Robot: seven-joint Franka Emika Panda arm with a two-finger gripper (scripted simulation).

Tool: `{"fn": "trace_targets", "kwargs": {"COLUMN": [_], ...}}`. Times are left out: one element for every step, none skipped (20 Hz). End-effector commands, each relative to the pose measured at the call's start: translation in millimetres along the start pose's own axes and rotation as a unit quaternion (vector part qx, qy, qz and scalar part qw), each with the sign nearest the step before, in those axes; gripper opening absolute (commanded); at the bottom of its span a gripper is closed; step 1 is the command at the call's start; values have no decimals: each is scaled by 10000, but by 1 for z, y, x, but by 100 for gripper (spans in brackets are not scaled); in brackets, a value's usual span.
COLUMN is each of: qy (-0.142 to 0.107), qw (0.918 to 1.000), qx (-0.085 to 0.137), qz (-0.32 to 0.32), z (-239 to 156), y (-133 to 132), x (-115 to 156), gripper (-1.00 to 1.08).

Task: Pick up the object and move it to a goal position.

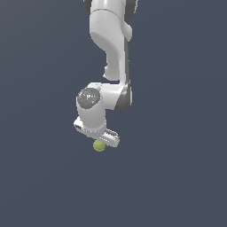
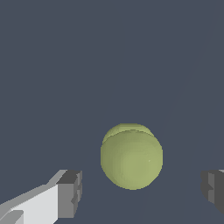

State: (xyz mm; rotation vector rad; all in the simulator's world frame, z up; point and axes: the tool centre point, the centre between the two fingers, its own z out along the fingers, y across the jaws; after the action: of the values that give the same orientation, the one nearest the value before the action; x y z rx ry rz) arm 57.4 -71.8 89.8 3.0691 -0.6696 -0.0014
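Note:
The object, a small yellow-green ball (image 1: pixel 99 146), lies just under the white hand of the arm in the exterior view. In the wrist view the ball (image 2: pixel 131 157) sits between the two fingers, nearer the white-backed finger (image 2: pixel 69 193) than the other dark pad (image 2: pixel 213 189). A gap shows on both sides of the ball, so nothing touches it. My gripper (image 2: pixel 141 190) is open, and in the exterior view the gripper (image 1: pixel 100 141) stands straight over the ball with its fingertips hidden behind the hand.
The plain dark blue-grey ground (image 1: pixel 177 177) spreads all round the ball. The white arm (image 1: pixel 111 40) rises from the hand to the upper edge of the exterior view.

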Motion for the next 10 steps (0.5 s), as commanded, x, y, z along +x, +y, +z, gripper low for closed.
{"fn": "trace_targets", "kwargs": {"qy": [2,2,2,2,2,2,3,3,3,3], "qw": [10000,10000,10000,10000,10000,10000,10000,10000,10000,10000], "qx": [1,1,1,1,1,1,2,2,2,2], "qz": [-1,-1,2,2,6,6,11,14,18,18], "z": [1,3,6,9,13,18,24,30,35,40], "y": [0,0,0,0,0,0,0,0,0,0], "x": [0,0,0,0,0,0,0,0,0,0], "gripper": [100,100,100,100,100,100,100,100,100,100]}}
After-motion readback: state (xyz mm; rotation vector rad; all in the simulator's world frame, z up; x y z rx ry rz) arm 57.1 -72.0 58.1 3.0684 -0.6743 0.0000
